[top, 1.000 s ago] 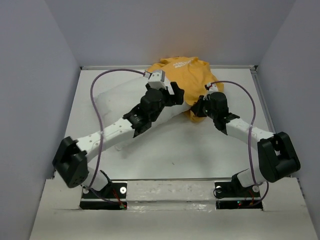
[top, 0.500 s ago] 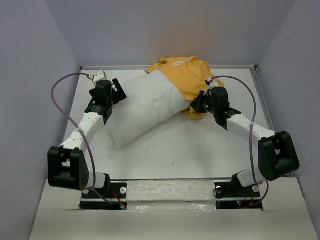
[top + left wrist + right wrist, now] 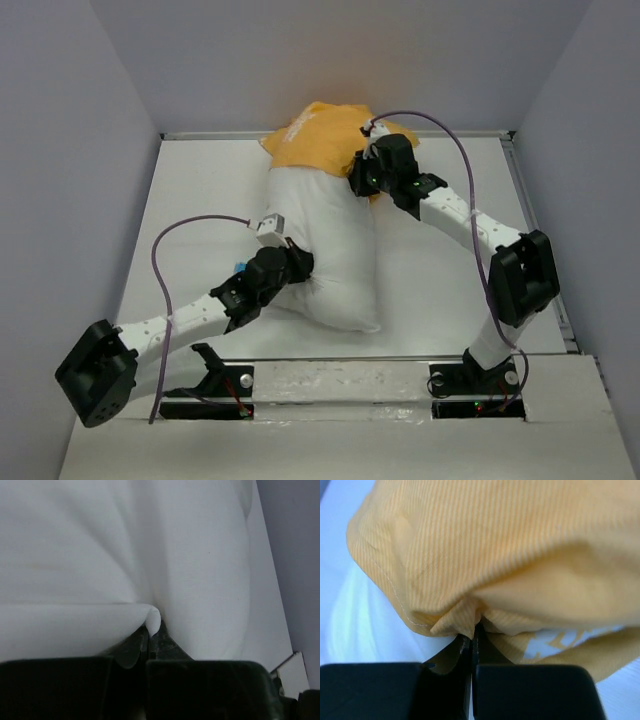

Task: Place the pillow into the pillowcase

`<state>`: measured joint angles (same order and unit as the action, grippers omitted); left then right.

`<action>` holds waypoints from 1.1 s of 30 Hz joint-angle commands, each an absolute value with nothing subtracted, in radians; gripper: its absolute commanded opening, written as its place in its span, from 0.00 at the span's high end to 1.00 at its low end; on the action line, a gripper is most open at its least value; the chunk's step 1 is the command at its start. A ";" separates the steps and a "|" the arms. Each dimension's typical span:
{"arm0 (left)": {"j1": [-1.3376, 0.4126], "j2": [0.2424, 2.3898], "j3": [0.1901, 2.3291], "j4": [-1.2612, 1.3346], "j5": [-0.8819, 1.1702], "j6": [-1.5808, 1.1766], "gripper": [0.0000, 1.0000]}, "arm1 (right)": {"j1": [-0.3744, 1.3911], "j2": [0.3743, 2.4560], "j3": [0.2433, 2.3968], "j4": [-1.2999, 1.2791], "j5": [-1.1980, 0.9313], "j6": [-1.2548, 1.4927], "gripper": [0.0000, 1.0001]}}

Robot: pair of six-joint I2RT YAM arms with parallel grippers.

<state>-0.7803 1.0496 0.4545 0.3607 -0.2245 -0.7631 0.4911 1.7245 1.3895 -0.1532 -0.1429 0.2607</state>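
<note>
At the bench's (image 3: 190,185) near left, the left arm's jaws are closed on a fold of the white pillow (image 3: 330,240), which lies mid-bench with its far end tucked in the yellow pillowcase (image 3: 315,135). Right of it, the right arm's jaws are clamped on the pillowcase's hem.

Left gripper (image 3: 151,630) pinches a pillow (image 3: 125,555) fold.

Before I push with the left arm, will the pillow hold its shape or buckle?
Probably buckle: the pillow is plump, and its cover folds where the left gripper pinches it. That pinch seems to hold only cover fabric, so a push may bunch cloth before the bulk moves.
</note>
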 commanded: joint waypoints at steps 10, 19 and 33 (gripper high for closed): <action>-0.931 1.166 0.500 0.749 -0.377 -0.799 1.00 | 0.856 1.422 0.841 -0.040 -0.080 0.402 1.00; -0.920 1.092 0.442 0.844 -0.503 -0.851 1.00 | 0.758 1.235 0.742 -0.198 0.143 0.384 1.00; -1.067 1.229 0.483 1.026 -0.534 -0.842 1.00 | 0.548 1.488 0.954 -0.123 -0.006 0.241 1.00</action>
<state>-0.9813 1.1740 0.4232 0.8597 -0.5102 -0.8501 0.5385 1.5272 0.8936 -0.1432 0.0441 0.2844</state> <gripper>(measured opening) 0.041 0.024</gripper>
